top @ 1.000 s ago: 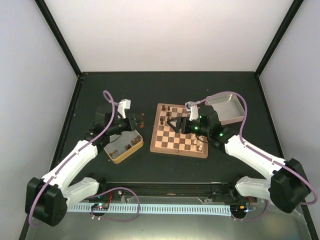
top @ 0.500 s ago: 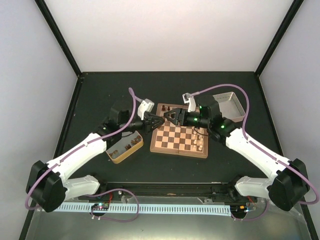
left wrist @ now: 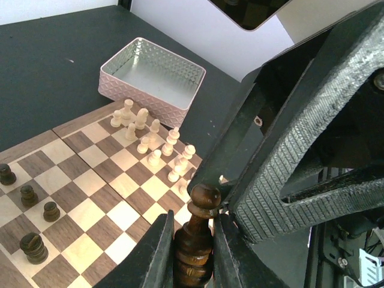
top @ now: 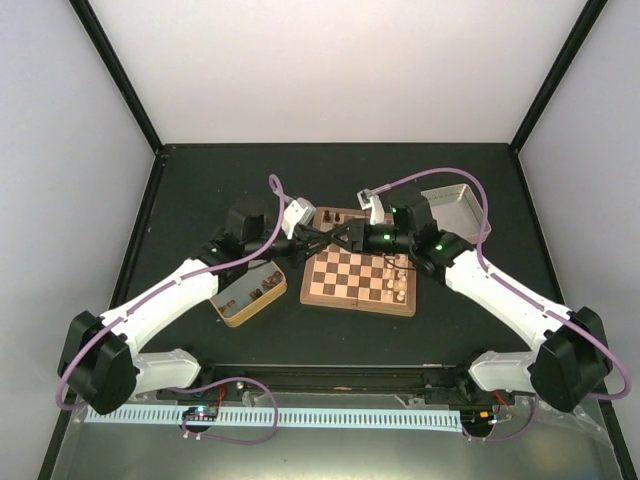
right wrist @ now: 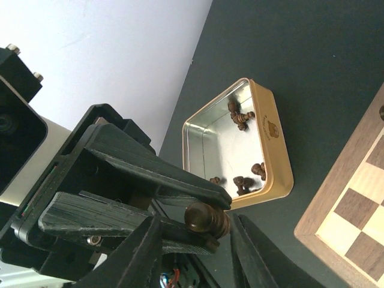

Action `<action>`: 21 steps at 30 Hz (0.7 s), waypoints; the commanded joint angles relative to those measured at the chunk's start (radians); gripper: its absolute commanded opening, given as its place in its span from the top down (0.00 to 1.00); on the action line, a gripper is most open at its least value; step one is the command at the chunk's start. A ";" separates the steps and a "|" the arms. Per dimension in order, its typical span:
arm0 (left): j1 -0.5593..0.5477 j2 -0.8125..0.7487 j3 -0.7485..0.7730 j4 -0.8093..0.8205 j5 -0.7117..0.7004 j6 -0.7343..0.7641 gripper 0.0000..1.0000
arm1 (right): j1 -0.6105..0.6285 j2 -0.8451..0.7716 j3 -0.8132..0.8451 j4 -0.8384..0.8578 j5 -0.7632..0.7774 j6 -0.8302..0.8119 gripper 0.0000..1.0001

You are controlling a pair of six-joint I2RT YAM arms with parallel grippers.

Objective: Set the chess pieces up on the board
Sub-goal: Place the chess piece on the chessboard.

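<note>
Gold tin [right wrist: 277,153] holding dark pieces [right wrist: 240,117] lies left of the board [top: 355,290]. Over its far-left corner the left jaws clamp one dark piece [left wrist: 194,240]; right jaws stand wide about its head. Silver tin [left wrist: 147,99] far right.

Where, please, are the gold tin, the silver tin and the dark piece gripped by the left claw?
gold tin [right wrist: 277,150]: right wrist view, on its outer gold side wall.
silver tin [left wrist: 139,96]: left wrist view, on its patterned near wall.
dark piece [left wrist: 193,239]: left wrist view, on its turned body below the head.
</note>
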 commanded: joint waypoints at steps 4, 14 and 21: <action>-0.020 -0.007 0.041 0.001 0.015 0.053 0.89 | 0.004 0.021 0.010 0.005 -0.029 0.043 0.72; -0.030 -0.013 0.033 0.005 0.020 0.063 0.89 | 0.003 0.028 0.001 0.046 -0.028 0.113 0.65; -0.033 -0.025 0.020 0.018 0.028 0.063 0.89 | 0.002 0.023 -0.030 0.109 -0.048 0.170 0.68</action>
